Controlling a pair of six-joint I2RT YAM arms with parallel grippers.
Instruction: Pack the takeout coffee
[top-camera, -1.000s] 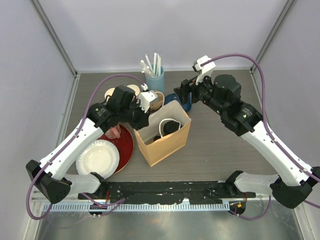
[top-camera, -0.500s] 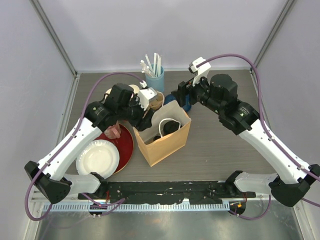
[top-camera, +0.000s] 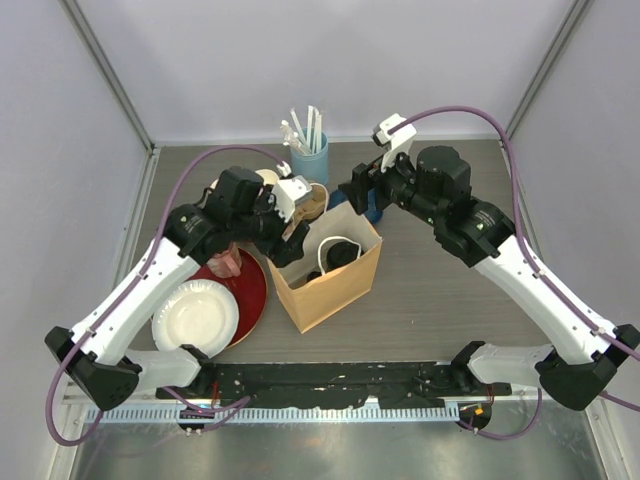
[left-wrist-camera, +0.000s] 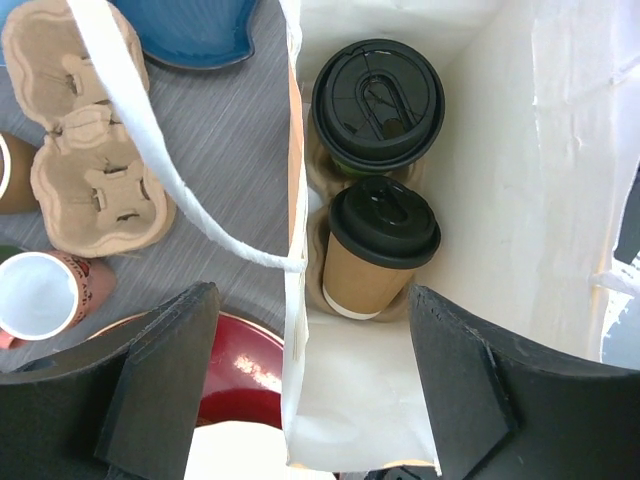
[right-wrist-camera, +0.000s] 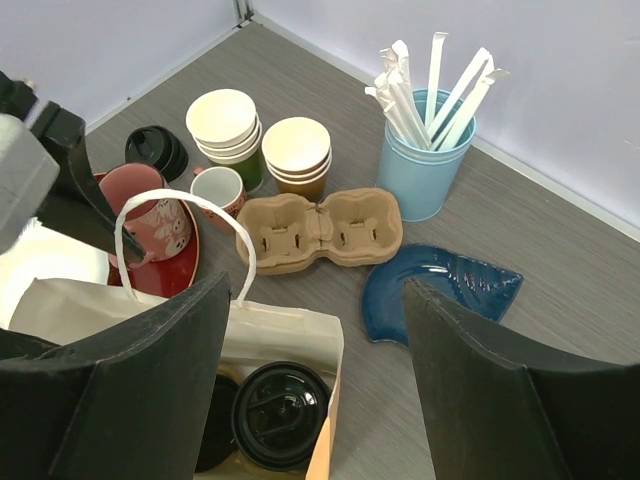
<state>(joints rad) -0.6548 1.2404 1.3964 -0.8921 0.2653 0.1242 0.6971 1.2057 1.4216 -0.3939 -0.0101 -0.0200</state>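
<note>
Paper bag (left-wrist-camera: 480, 150) holds two lidded cups (left-wrist-camera: 385, 225), one apparently green; left gripper (left-wrist-camera: 312, 400), right gripper (right-wrist-camera: 315, 390) both wide.

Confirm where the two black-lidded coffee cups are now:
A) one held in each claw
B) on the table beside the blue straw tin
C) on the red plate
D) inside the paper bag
D: the left wrist view looks straight down into the paper bag and shows the green cup and the kraft-brown cup standing upright next to each other at its bottom.
</note>
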